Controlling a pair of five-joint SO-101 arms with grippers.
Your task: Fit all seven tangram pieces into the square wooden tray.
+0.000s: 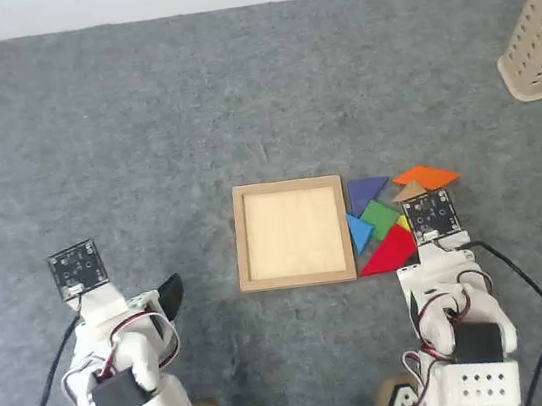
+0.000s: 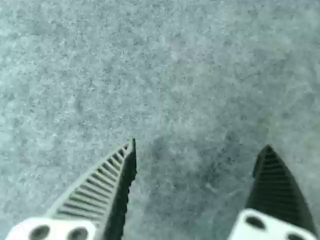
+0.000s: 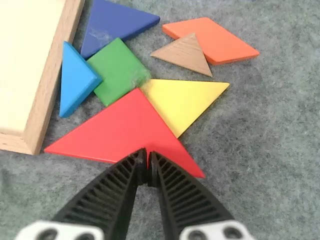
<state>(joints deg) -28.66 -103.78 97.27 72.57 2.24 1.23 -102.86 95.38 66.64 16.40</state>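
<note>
Right gripper (image 3: pixel 148 152) closed and empty, my ribbed tips over the smooth red triangle (image 3: pixel 125 127); my left gripper (image 2: pixel 200 145) gapes above fuzzy grey worktop (image 2: pixel 150 60); wooden tray (image 3: pixel 52 75) cut off.

White plastic left arm (image 1: pixel 118 336) and right arm (image 1: pixel 443 280), with black servos and cables, ribbed black jaws, black wrist boards.

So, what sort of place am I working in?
Probably a lab or hobby tabletop rig: grey carpet-like mat, a square wooden tray beside tangram pieces, and a perforated cream basket at the edge.
</note>
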